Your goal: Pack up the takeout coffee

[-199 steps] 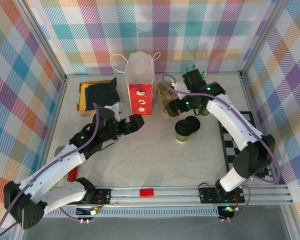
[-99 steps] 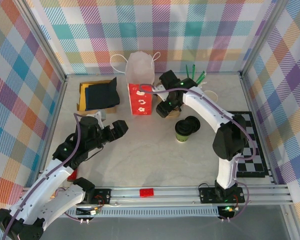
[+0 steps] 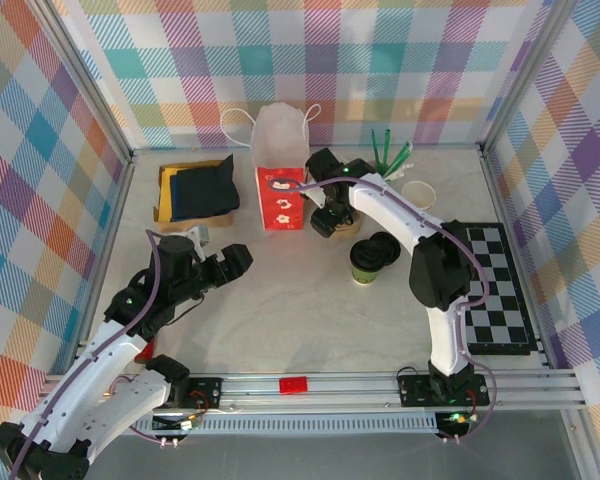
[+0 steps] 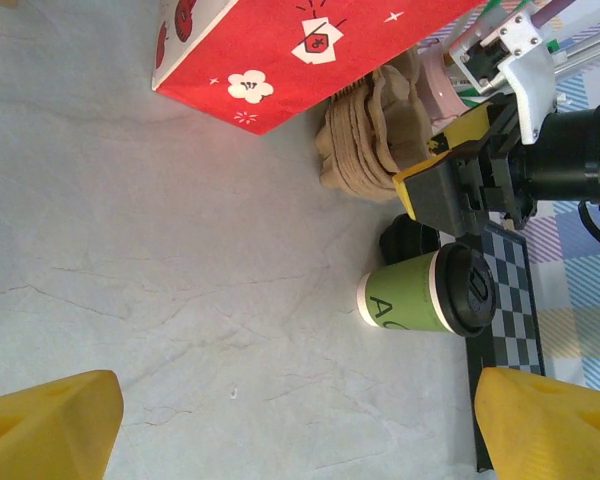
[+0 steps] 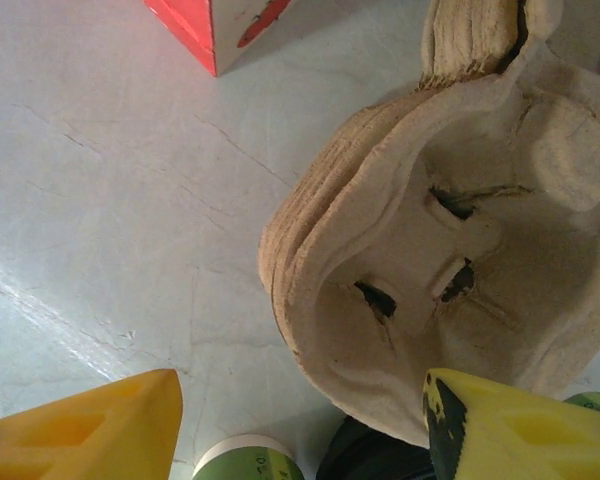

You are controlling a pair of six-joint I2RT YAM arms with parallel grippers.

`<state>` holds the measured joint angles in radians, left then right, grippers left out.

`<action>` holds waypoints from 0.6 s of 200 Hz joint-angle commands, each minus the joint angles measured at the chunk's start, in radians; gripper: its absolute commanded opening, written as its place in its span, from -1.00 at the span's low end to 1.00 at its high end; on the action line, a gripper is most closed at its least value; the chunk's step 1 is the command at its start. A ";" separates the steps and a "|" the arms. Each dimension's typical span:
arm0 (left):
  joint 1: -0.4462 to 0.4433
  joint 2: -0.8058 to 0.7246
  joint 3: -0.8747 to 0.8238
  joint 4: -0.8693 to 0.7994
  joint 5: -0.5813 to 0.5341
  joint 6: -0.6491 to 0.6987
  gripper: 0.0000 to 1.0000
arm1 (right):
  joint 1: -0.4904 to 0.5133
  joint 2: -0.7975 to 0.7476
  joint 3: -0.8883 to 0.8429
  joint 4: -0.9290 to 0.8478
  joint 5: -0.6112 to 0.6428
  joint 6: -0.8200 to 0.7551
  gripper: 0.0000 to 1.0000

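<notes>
The takeout coffee (image 3: 363,265) stands upright on the counter (image 3: 310,310) with its black lid on. It is free of both grippers, just in front of the stack of brown cardboard carriers (image 3: 345,228) and between the red paper bag (image 3: 282,195) and the checkered mat (image 3: 495,290). The right gripper (image 3: 328,215) hangs over the carrier stack (image 5: 430,260) with its yellow fingers (image 5: 80,430) spread, one above the bare counter and the other at the stack's edge; I cannot tell whether it touches. The left gripper (image 3: 235,262) hovers well to the cup's left, spread wide and holding nothing, and its wrist view looks toward the cup (image 4: 420,295) and the bag (image 4: 300,50).
</notes>
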<state>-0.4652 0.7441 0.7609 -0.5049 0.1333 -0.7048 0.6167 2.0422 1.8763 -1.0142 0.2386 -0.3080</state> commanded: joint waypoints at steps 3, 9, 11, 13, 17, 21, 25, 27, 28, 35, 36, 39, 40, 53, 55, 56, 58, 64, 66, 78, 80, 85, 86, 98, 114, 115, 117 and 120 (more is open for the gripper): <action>0.019 -0.008 -0.011 -0.017 0.009 0.022 0.81 | 0.003 0.024 0.038 -0.006 0.024 -0.015 0.20; 0.020 -0.008 -0.010 -0.015 0.011 0.022 0.81 | 0.003 0.028 0.037 -0.003 0.025 -0.015 0.17; 0.020 -0.007 -0.009 -0.015 0.011 0.022 0.81 | 0.003 0.029 0.037 -0.002 0.025 -0.015 0.16; 0.021 -0.006 -0.010 -0.015 0.010 0.023 0.81 | 0.003 0.030 0.037 -0.001 0.024 -0.016 0.15; 0.022 -0.007 -0.009 -0.015 0.010 0.022 0.81 | 0.002 0.031 0.037 0.001 0.023 -0.014 0.14; 0.022 -0.007 -0.010 -0.015 0.009 0.023 0.80 | 0.003 0.032 0.037 0.004 0.021 -0.014 0.09; 0.023 -0.006 -0.011 -0.015 0.010 0.022 0.80 | 0.003 0.035 0.037 0.005 0.021 -0.015 0.07; 0.023 -0.006 -0.012 -0.015 0.010 0.022 0.80 | 0.003 0.036 0.037 0.005 0.019 -0.016 0.07; 0.023 -0.006 -0.012 -0.015 0.011 0.022 0.80 | 0.003 0.036 0.038 0.005 0.019 -0.015 0.06; 0.025 -0.006 -0.012 -0.015 0.012 0.022 0.80 | 0.003 0.040 0.041 0.005 0.019 -0.014 0.03; 0.025 -0.006 -0.012 -0.015 0.012 0.023 0.80 | 0.003 0.041 0.040 0.005 0.019 -0.014 0.02; 0.025 -0.005 -0.012 -0.015 0.012 0.024 0.80 | 0.003 0.042 0.042 0.005 0.019 -0.014 0.01; 0.026 -0.005 -0.012 -0.015 0.012 0.024 0.80 | 0.003 0.043 0.043 0.005 0.019 -0.014 0.00; 0.028 -0.006 -0.011 -0.017 0.014 0.026 0.80 | 0.003 0.048 0.047 0.005 0.017 -0.014 -0.07; 0.028 -0.006 -0.013 -0.017 0.014 0.025 0.80 | 0.003 0.049 0.046 0.003 0.016 -0.013 -0.08; 0.029 -0.005 -0.013 -0.017 0.015 0.026 0.80 | 0.003 0.049 0.047 0.003 0.015 -0.014 -0.08; 0.029 -0.005 -0.012 -0.017 0.015 0.025 0.80 | 0.003 0.051 0.048 0.003 0.015 -0.014 -0.08; 0.031 -0.005 -0.013 -0.017 0.015 0.027 0.80 | 0.003 0.052 0.049 0.002 0.010 -0.014 -0.08; 0.031 -0.005 -0.012 -0.017 0.014 0.027 0.80 | 0.003 0.053 0.048 0.002 0.009 -0.014 -0.08; 0.034 -0.005 -0.014 -0.017 0.016 0.028 0.80 | 0.002 0.056 0.050 0.002 0.008 -0.013 -0.08; 0.035 -0.005 -0.013 -0.017 0.016 0.029 0.80 | 0.003 0.057 0.050 0.003 0.008 -0.013 -0.08; 0.036 -0.005 -0.015 -0.017 0.017 0.027 0.80 | 0.003 0.058 0.049 0.005 0.011 -0.013 -0.08; 0.036 -0.004 -0.015 -0.017 0.017 0.027 0.80 | 0.002 0.058 0.049 0.006 0.011 -0.013 -0.09; 0.039 -0.004 -0.016 -0.014 0.020 0.028 0.80 | 0.003 0.061 0.049 0.008 0.014 -0.013 -0.11; 0.043 -0.003 -0.019 -0.011 0.024 0.027 0.80 | 0.003 0.065 0.053 0.009 0.019 -0.011 -0.18; 0.044 -0.002 -0.019 -0.011 0.025 0.027 0.80 | 0.003 0.065 0.053 0.010 0.019 -0.011 -0.18; 0.044 -0.003 -0.018 -0.011 0.025 0.027 0.80 | 0.003 0.067 0.053 0.011 0.019 -0.011 -0.19; 0.045 -0.003 -0.019 -0.011 0.025 0.027 0.79 | 0.003 0.068 0.053 0.011 0.018 -0.011 -0.20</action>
<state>-0.4393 0.7441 0.7551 -0.5037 0.1402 -0.6903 0.6167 2.0937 1.9003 -1.0077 0.2539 -0.3202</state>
